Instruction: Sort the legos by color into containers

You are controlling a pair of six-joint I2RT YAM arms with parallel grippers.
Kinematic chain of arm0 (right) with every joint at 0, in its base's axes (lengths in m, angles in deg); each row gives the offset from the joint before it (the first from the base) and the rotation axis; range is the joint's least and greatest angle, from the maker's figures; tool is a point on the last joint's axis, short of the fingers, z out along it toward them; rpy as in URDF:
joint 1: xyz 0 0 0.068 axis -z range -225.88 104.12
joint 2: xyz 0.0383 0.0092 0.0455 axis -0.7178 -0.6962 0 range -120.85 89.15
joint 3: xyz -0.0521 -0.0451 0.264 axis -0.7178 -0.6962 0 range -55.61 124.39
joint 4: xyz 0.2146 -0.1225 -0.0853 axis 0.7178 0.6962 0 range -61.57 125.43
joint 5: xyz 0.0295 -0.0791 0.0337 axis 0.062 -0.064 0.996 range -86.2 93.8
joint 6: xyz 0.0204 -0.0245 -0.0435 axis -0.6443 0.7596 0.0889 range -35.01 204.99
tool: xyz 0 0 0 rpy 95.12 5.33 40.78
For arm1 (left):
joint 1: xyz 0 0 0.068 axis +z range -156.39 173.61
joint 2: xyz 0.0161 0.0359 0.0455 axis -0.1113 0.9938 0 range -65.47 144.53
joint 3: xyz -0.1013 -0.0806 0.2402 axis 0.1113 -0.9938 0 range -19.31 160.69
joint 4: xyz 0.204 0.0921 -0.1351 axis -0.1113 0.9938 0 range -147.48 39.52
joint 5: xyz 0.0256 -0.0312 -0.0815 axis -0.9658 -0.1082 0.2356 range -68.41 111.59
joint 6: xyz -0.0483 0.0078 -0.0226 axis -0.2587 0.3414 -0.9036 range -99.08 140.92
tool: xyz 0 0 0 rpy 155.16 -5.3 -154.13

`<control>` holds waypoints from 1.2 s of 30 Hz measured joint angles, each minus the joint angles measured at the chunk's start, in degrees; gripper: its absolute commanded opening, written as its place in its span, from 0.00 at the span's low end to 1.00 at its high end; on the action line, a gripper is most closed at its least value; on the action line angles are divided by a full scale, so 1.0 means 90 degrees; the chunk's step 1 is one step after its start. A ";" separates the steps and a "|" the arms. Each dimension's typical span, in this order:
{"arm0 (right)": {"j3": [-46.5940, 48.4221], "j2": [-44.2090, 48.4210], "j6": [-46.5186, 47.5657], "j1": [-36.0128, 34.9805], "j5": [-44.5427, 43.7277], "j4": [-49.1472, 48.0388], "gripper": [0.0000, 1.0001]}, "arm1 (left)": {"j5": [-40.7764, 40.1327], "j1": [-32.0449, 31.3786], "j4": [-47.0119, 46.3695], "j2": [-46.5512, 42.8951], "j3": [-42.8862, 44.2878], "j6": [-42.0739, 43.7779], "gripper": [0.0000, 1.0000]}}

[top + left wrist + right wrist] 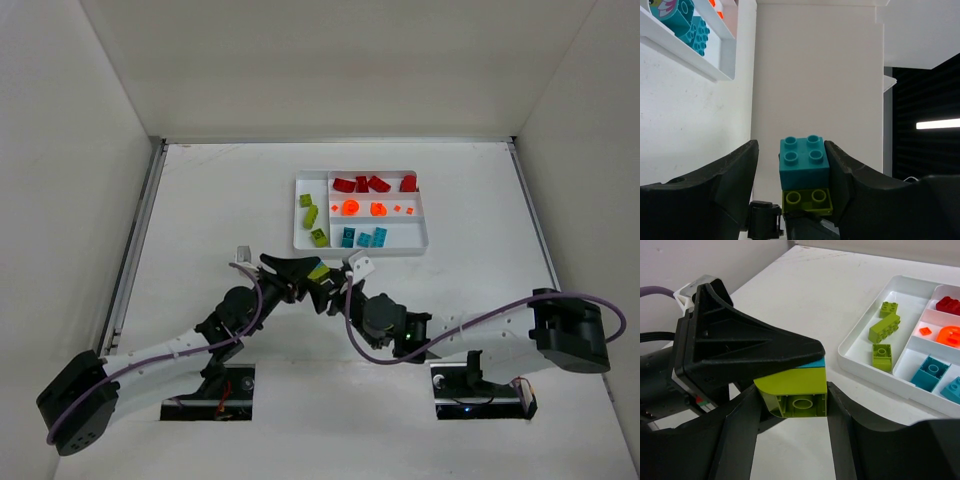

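White counter (200, 210) between pale walls: two hands meet above it on one stacked pair of legos (318, 274).

Near the white tray (400, 251), the right hand (794, 405) pinches the lime green brick (790, 385) by its sides, with the teal brick (804, 162) clipped onto its studs. The left hand (791, 150) is spread around the teal brick with a gap at one finger, so it grips nothing. To split the pair cleanly, the left hand should probably close square on the teal brick's flat sides and peel it off at a tilt while the right holds firm. In the tray, the tall section (300, 190) holds three lime green pieces (311, 215). The long sections (408, 238) hold red pieces (362, 184) farthest from the arms, orange pieces (352, 207) in the middle and teal pieces (362, 238) nearest.
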 measured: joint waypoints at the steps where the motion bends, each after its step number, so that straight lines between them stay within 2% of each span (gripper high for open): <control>1: -0.0068 0.0070 -0.0019 0.0000 0.0036 -0.0017 0.37 | 0.0029 0.0032 0.0005 -0.0012 0.0000 0.0012 0.52; 14: -0.0867 0.0884 -0.0403 0.0024 0.0631 0.0002 0.37 | 0.0085 0.0138 0.0194 -0.0078 0.0070 0.0464 0.49; 22: -0.0947 0.1083 -0.0605 0.0163 0.0993 0.0107 0.37 | 0.0253 0.0066 0.0231 0.0260 0.0311 0.0712 0.40; 30: -0.0984 0.1078 -0.0738 0.0253 0.1134 0.0168 0.37 | 0.0325 -0.0027 0.0260 0.0233 0.0318 0.0874 0.47; 36: -0.0984 0.1039 -0.0814 0.0330 0.1222 0.0194 0.37 | 0.0328 -0.0095 0.0294 0.0100 0.0318 0.0984 0.39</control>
